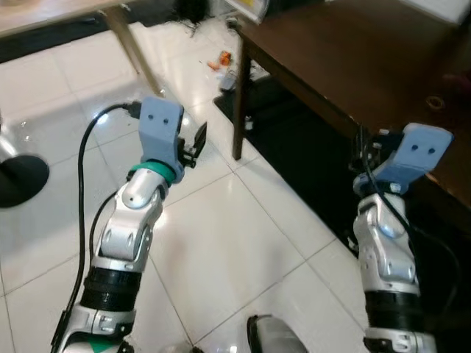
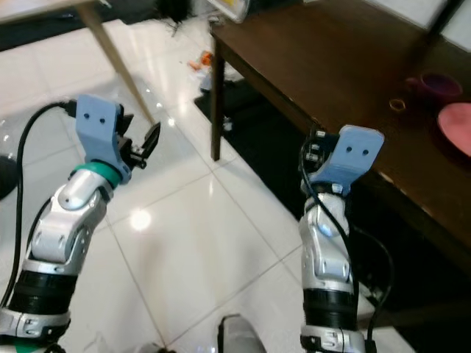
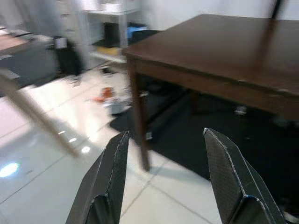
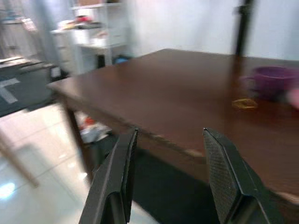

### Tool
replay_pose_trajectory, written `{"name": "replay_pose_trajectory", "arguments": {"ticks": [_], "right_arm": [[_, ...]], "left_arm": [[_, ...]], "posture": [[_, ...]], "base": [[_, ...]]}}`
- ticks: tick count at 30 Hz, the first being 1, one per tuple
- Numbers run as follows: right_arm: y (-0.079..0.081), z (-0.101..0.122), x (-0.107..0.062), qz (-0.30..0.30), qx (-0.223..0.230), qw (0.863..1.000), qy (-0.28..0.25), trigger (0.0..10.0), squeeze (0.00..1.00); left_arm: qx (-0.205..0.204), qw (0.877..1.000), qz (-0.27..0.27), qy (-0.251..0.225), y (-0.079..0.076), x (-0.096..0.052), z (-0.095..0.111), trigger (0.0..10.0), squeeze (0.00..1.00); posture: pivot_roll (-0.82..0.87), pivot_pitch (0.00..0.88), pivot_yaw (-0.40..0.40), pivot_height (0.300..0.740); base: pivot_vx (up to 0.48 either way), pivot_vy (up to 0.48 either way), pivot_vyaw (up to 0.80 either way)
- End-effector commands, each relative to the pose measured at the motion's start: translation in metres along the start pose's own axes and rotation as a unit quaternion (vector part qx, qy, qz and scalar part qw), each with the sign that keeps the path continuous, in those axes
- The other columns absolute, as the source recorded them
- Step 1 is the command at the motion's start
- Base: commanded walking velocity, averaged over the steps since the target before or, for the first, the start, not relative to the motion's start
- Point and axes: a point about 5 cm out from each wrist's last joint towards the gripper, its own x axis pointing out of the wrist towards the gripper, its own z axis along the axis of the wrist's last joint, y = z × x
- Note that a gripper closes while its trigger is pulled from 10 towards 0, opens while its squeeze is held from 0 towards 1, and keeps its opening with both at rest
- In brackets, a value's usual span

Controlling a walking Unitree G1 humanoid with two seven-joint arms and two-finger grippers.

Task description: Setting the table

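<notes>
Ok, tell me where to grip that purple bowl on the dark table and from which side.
Take the purple bowl by its near rim, one finger inside and one outside, since it sits upright with its mouth open. Probably come with the right end effector, open at the table edge, reaching forward over the top.

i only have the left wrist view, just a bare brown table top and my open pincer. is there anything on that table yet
Observer: Yes. A purple cup stands on the dark table, toward its far right part.
Operator: anything else near it
Observer: A pink plate lies just in front of the cup, cut off by the picture's edge, and a small yellowish ring lies to the cup's left.
Operator: where is my right pincer
Observer: The right pincer is open, raised at the table's near edge, pointing across the top to the left of the cup.
</notes>
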Motion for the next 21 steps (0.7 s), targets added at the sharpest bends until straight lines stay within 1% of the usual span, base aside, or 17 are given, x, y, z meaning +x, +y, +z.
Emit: {"name": "replay_pose_trajectory", "arguments": {"ticks": [1, 11, 12, 14, 21], "right_arm": [[-0.0007, -0.0013, -0.0013, -0.004, 0.002, 1.0, 0.004, 10.0, 0.0], [-0.0015, -0.0019, -0.0016, -0.006, 0.001, 1.0, 0.006, 10.0, 0.0], [-0.0021, -0.0021, -0.0015, -0.008, 0.0, 1.0, 0.007, 10.0, 0.0], [-0.0022, -0.0022, -0.0014, -0.008, -0.001, 1.0, 0.007, 10.0, 0.0], [-0.0022, -0.0022, -0.0014, -0.008, -0.001, 1.0, 0.007, 10.0, 0.0]], "left_arm": [[0.008, 1.0, 0.005, 0.009, 0.0034, -0.001, -0.0036, 10.0, 0.0], [0.013, 1.0, 0.009, 0.011, 0.0075, -0.0001, -0.003, 10.0, 0.0], [0.017, 1.0, 0.014, 0.012, 0.0108, 0.0008, -0.0022, 10.0, 0.0], [0.018, 1.0, 0.016, 0.012, 0.0118, 0.001, -0.0021, 10.0, 0.0], [0.018, 1.0, 0.016, 0.012, 0.0118, 0.001, -0.0021, 10.0, 0.0]], "posture": [[0.02, 0.0, 0.075, 0.74], [0.02, 0.0, 0.077, 0.74], [0.02, 0.0, 0.077, 0.74], [0.02, 0.0, 0.077, 0.74], [0.02, 0.0, 0.077, 0.74]], "base": [[0.0, 0.0, -0.8], [0.0, 0.0, -0.8], [0.0, 0.0, -0.8], [0.0, 0.0, -0.8], [0.0, 0.0, -0.8]]}}
